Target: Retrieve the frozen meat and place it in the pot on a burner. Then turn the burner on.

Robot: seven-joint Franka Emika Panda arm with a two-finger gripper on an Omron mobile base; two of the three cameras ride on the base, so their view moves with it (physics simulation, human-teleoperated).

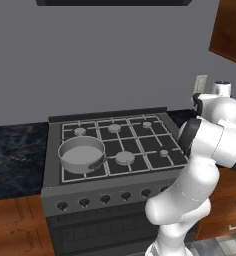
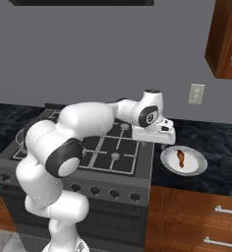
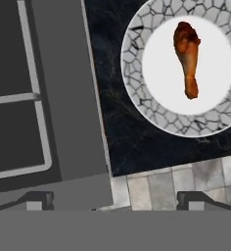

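Observation:
The frozen meat [image 3: 187,56], a glossy brown-orange drumstick, lies on a white plate [image 3: 137,44] with a crackled rim, at the upper right of the hand view. My gripper [image 3: 115,201] hangs open and empty above the stove's right edge, to the left of the plate, its fingertips [image 3: 39,200] far apart. From the right base view the hand [image 2: 155,132] hovers just left of the plate [image 2: 196,167] and the meat [image 2: 181,158]. The pot [image 1: 81,153], a shallow grey saucepan with a dark handle, sits empty on the front left burner.
The plate rests on a dark marble counter [image 3: 132,137] right of the stove [image 1: 120,140]. A row of knobs [image 1: 105,199] lines the stove's front. Wooden drawers [image 2: 196,216] are below the counter, a cabinet [image 2: 228,39] above right.

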